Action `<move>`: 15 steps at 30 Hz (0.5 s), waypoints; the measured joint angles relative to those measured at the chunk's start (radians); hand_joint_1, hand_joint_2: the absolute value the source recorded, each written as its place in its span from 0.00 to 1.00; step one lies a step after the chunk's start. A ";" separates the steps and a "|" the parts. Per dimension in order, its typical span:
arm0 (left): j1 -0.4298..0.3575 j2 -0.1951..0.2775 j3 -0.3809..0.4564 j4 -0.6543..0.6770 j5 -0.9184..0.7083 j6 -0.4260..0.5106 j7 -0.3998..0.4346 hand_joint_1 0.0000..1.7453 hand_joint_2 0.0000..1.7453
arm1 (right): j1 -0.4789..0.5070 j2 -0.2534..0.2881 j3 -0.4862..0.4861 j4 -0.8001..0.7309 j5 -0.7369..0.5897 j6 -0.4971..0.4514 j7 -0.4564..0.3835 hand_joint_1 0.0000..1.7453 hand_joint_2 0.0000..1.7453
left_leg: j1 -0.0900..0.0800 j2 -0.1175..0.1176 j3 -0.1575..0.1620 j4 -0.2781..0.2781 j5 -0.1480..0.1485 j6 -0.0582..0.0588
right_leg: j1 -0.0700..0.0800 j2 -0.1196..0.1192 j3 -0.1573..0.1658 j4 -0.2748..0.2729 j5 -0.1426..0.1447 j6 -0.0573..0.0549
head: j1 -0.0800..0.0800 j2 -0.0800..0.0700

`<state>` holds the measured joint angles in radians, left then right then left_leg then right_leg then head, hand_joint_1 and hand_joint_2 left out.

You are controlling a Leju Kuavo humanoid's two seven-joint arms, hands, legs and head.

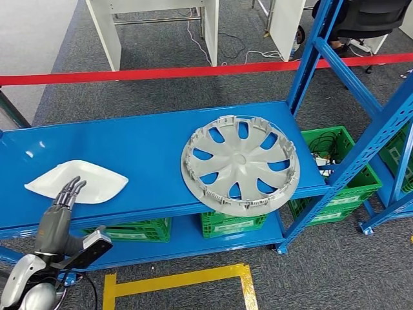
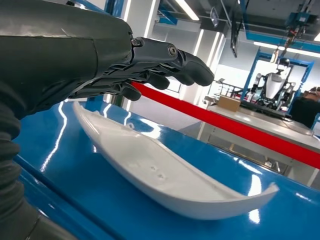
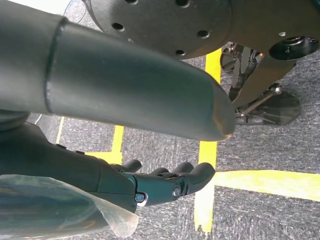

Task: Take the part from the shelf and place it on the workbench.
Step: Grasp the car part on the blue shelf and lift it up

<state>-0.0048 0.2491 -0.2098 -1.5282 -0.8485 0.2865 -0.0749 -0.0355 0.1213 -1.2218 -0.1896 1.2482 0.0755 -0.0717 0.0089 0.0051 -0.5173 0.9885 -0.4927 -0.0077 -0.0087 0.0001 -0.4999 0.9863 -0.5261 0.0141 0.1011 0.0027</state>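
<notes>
Blue shelf [image 1: 146, 148] carries a grey hubcap [image 1: 240, 163] at right and a white curved part [image 1: 78, 183] at left. Left robot hand [image 1: 60, 213] hovers over the part, fingers extended, holding nothing. Right robot hand [image 3: 151, 185] hangs above the floor, empty, fingers loosely apart.

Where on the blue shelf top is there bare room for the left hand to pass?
Bare blue shelf lies between the white part and the wheel cover, and behind the white part. It is crowded at the left front, where the left hand hovers over the part.
</notes>
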 joint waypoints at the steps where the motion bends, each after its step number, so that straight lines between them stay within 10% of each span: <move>1: 0.002 0.000 0.001 0.000 0.000 0.000 0.001 0.00 1.00 | 0.000 0.000 0.000 0.000 0.000 0.000 0.000 0.00 0.00 | 0.000 0.000 0.000 0.000 0.000 0.000 | 0.000 0.000 0.000 0.000 0.000 0.000 | 0.000 0.000; 15: 0.018 0.005 0.015 0.000 0.000 0.000 0.008 0.00 1.00 | 0.000 0.000 0.000 0.000 -0.001 0.000 0.000 0.00 0.00 | 0.000 0.000 0.000 0.000 0.000 0.000 | 0.000 0.000 0.000 0.000 0.000 0.000 | 0.000 0.000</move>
<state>0.0133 0.2544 -0.1946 -1.5282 -0.8484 0.2865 -0.0664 -0.0352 0.1213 -1.2219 -0.1896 1.2470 0.0755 -0.0717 0.0089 0.0051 -0.5173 0.9885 -0.4927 -0.0077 -0.0087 0.0001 -0.4999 0.9863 -0.5262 0.0141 0.1012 0.0027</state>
